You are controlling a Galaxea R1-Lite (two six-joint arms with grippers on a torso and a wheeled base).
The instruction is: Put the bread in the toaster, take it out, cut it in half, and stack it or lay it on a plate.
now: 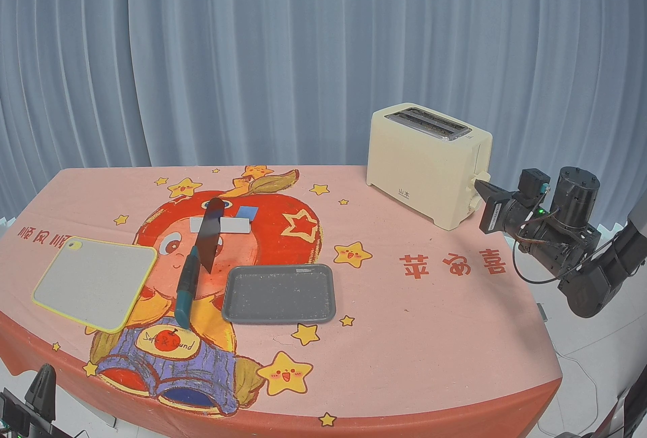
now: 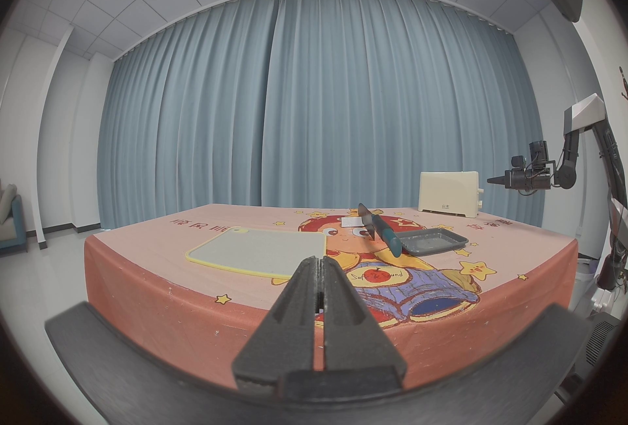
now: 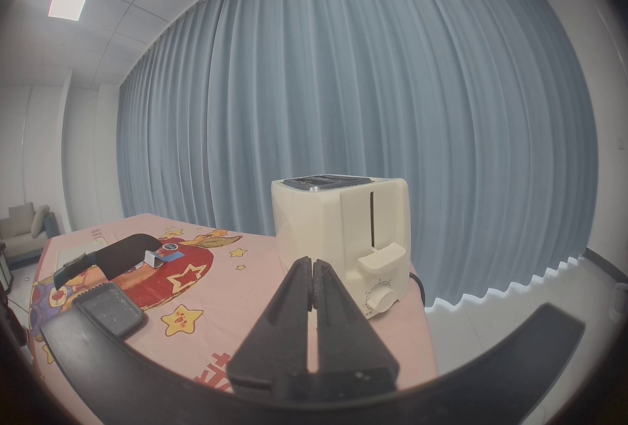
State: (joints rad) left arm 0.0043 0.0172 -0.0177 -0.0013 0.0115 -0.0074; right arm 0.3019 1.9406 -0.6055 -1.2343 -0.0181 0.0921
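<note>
The cream toaster [image 1: 428, 163] stands at the table's back right, and its side lever [image 3: 381, 257] sits low in its slot. No bread shows on the table; the toaster's top slots [image 1: 427, 123] look dark. My right gripper [image 1: 480, 186] is shut with nothing in it, its tip just beside the lever end of the toaster [image 3: 343, 230]. My left gripper [image 2: 320, 264] is shut and empty, low in front of the table's near left edge. A knife [image 1: 195, 264] with a teal handle leans on a small white stand. A grey plate-like tray [image 1: 280, 293] lies mid-table.
A white cutting board [image 1: 94, 282] with a yellow rim lies at the left, left of the knife. The white stand [image 1: 229, 225] with a blue tag sits behind the tray. Blue curtains hang behind the table. Bare cloth spreads between the tray and the toaster.
</note>
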